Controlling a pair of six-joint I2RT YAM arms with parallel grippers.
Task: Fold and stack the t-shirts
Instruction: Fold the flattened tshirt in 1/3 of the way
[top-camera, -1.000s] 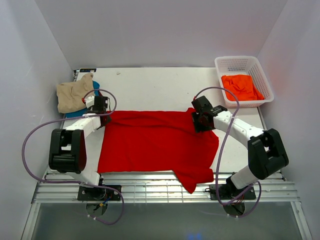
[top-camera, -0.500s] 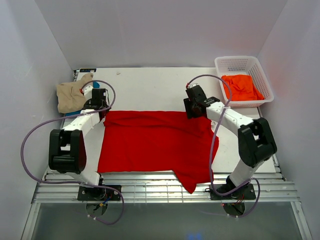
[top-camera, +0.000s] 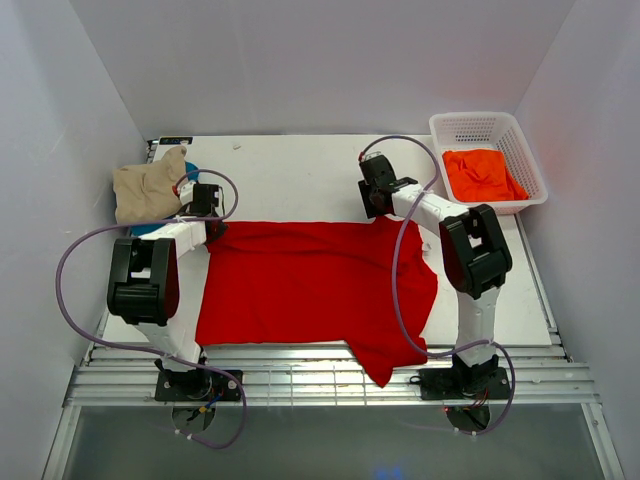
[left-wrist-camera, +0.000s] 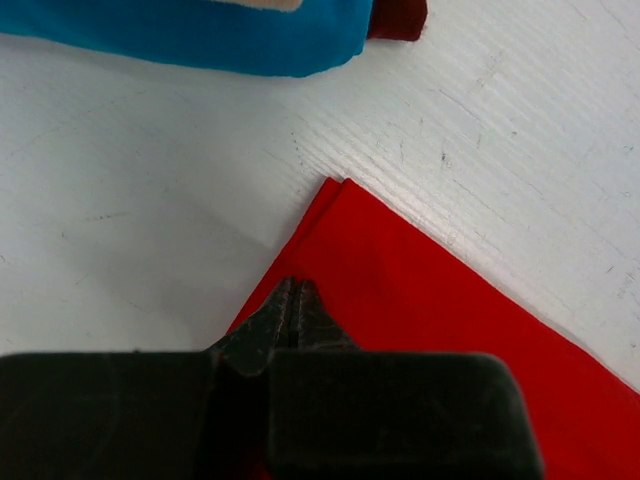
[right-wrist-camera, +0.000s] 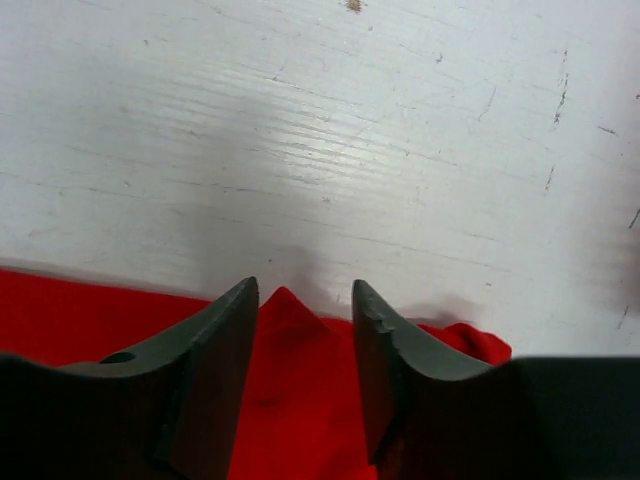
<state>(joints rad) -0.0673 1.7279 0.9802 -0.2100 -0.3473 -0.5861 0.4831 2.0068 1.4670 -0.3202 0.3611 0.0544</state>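
— Since the count runs from the near edge, what is item one?
— Bright red t-shirt (top-camera: 310, 285), spread flat. Left gripper (left-wrist-camera: 292, 292): pinched closed on its far-left corner. Right gripper (right-wrist-camera: 305, 292): jaws parted, a cloth peak between them.
— Farther back?
— Far-left corner: tan t-shirt (top-camera: 148, 185) over teal t-shirt (left-wrist-camera: 200, 30). Far-right corner: orange t-shirt (top-camera: 483, 172) in white basket (top-camera: 470, 118).
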